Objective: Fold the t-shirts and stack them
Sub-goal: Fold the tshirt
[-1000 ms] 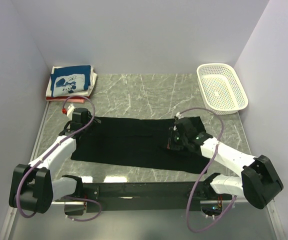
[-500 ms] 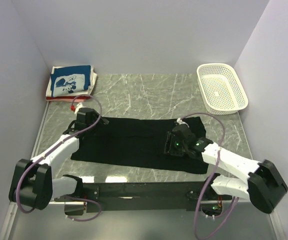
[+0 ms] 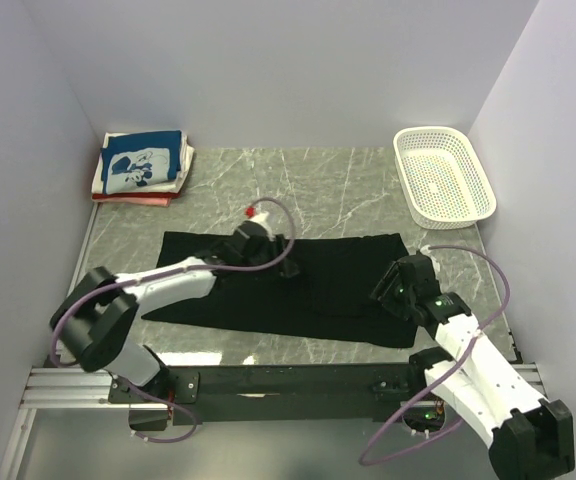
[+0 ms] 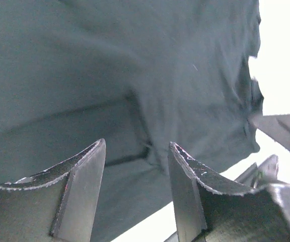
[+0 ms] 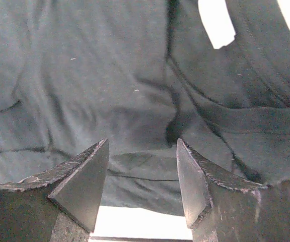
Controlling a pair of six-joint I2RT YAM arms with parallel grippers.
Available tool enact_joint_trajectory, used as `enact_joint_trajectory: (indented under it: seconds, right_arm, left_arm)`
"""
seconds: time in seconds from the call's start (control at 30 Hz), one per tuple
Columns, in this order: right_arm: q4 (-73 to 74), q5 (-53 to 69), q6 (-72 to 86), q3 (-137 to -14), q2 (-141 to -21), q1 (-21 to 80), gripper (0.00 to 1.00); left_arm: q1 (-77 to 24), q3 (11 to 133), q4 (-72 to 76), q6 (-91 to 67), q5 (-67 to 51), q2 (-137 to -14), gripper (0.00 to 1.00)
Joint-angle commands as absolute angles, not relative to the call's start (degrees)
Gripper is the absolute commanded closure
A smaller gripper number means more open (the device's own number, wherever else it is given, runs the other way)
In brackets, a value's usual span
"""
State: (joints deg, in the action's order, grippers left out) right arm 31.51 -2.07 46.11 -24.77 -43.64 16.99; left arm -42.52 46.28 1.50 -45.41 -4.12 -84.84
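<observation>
Left end effector [image 4: 136, 146]: fingers parted, empty, over black t-shirt [image 3: 338, 285].
Right end effector [image 5: 142, 143]: fingers parted, empty.
Fold: pinch edges squarely, lift evenly.

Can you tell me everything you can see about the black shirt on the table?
The black shirt is plain, soft cloth. It lies flat in a long band across the grey marbled table. Up close it shows a few wrinkles, some seams and a stitched hem. The left gripper hangs open over its middle, and the right gripper hangs open over its right end. Neither one holds any cloth. I cannot tell whether they brush it.
</observation>
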Motion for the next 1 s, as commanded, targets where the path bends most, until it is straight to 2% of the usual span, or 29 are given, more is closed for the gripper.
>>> enact_joint_trajectory:
  seconds: [0.0,0.23,0.63,0.73,0.87,0.97]
  right_arm:
    - [33.0,-1.6,46.9,-25.7,-45.3,14.2,0.37]
    - [29.1,-1.1,47.2,-24.1,-46.6,11.1,0.39]
    - [21.7,1.3,46.7,-22.9,-52.8,10.5,0.49]
    - [20.9,1.8,46.4,-23.0,-53.5,10.5,0.55]
    - [20.3,2.5,46.1,-23.3,-53.9,10.5,0.71]
    - [20.1,3.6,45.8,-23.4,-53.8,10.5,0.8]
  left_arm:
    - [-46.4,50.5,3.3,-43.3,-6.2,-88.3,0.42]
    - [-52.6,55.8,0.3,-43.2,-4.5,-96.1,0.42]
    - [-56.7,57.7,-2.3,-44.3,-3.7,-99.7,0.43]
    - [-57.1,57.7,-2.4,-44.7,-3.5,-99.5,0.44]
    - [-57.3,58.1,-2.9,-44.9,-3.2,-99.1,0.47]
    - [-57.5,58.7,-3.5,-44.7,-3.4,-99.1,0.52]
